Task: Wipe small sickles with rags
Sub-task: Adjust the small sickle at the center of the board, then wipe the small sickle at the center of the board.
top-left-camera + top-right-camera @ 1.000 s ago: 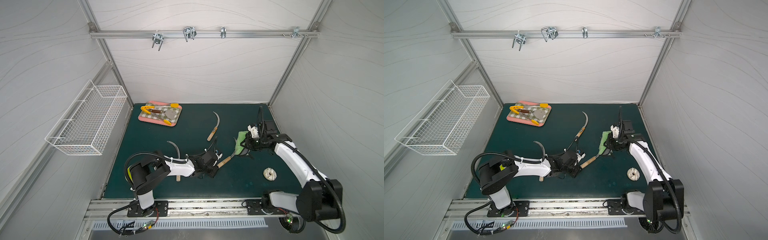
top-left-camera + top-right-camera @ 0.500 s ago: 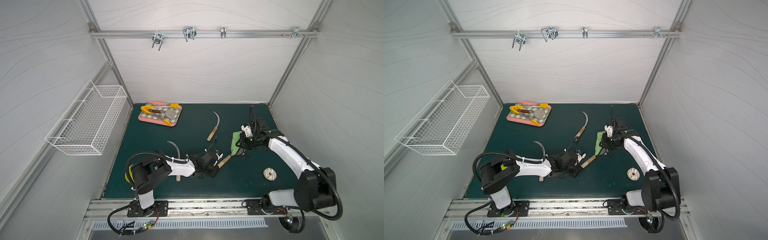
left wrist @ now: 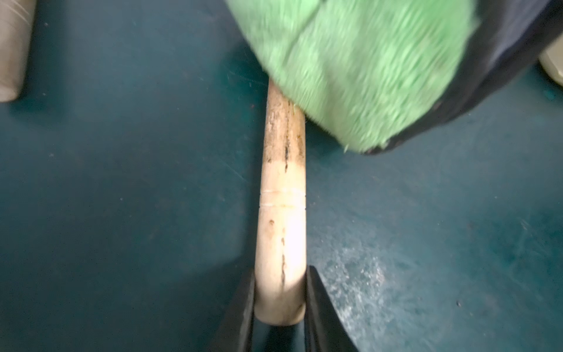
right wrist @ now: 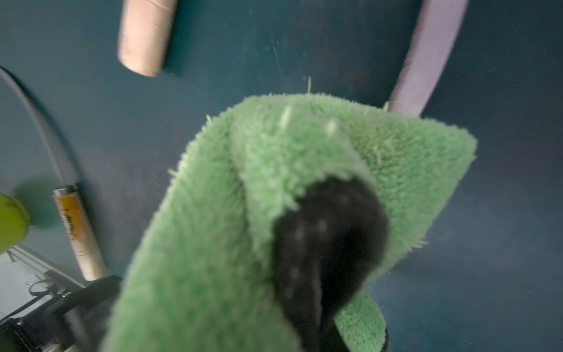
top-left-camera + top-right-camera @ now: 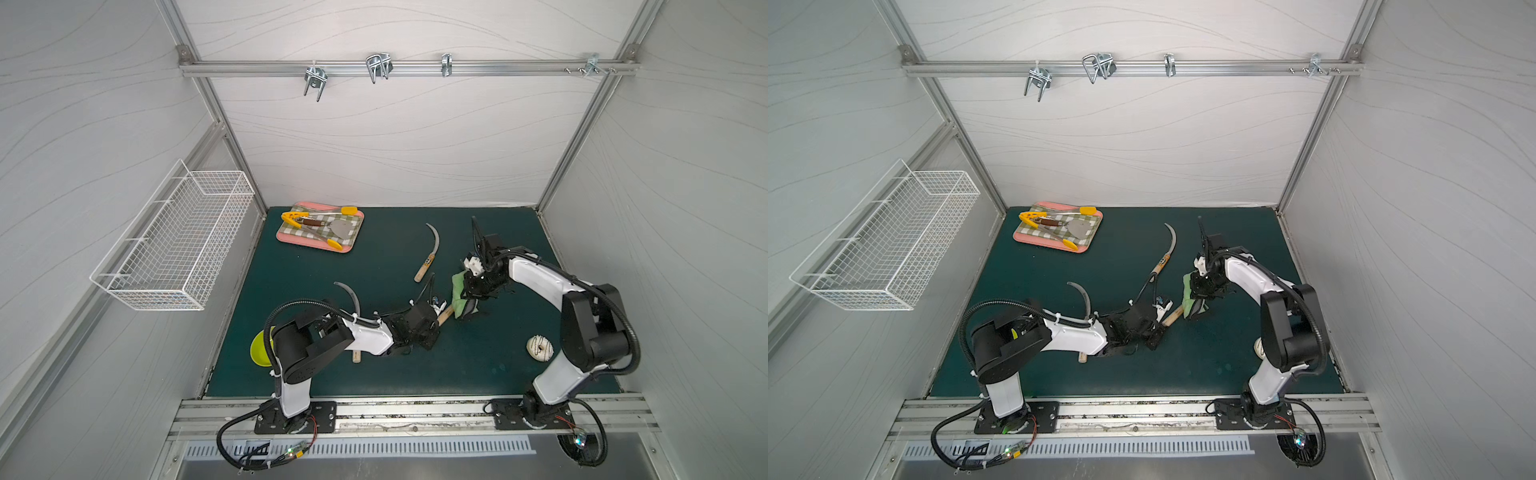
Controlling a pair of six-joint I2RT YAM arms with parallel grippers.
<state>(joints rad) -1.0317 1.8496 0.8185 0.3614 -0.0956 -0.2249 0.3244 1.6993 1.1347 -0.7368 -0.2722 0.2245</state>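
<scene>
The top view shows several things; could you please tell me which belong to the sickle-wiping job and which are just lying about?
Job: gripped wooden-handled, grey-bladed curved sickle; two matching sickles; fluffy light-green cloth.
Lying about: pink checked tray, yellow-tipped tongs, metal spatula, white wire basket, lime-green bowl, white ring-shaped doughnut.

- Your counter (image 5: 478,370) is a dark green mat that fills the floor of a white-walled booth.
- At its far left corner lies a pink-rimmed tray (image 5: 309,245) lined with checked cloth.
- Toward the back, near the middle, the far sickle (image 5: 427,262) lies flat, with its blade curving away from you.
- Left of centre, the near sickle (image 5: 350,292) shows its grey blade. Its handle passes under the left arm.
- Between the arms, the third sickle (image 5: 444,314) shows a slanted wooden handle. A green rag (image 5: 458,291) covers its blade end.
- At your front right sits a white-iced doughnut (image 5: 540,348), well apart from the sickles.
- At your front left edge, a yellow-green bowl (image 5: 259,349) is partly hidden behind the left arm.
</scene>
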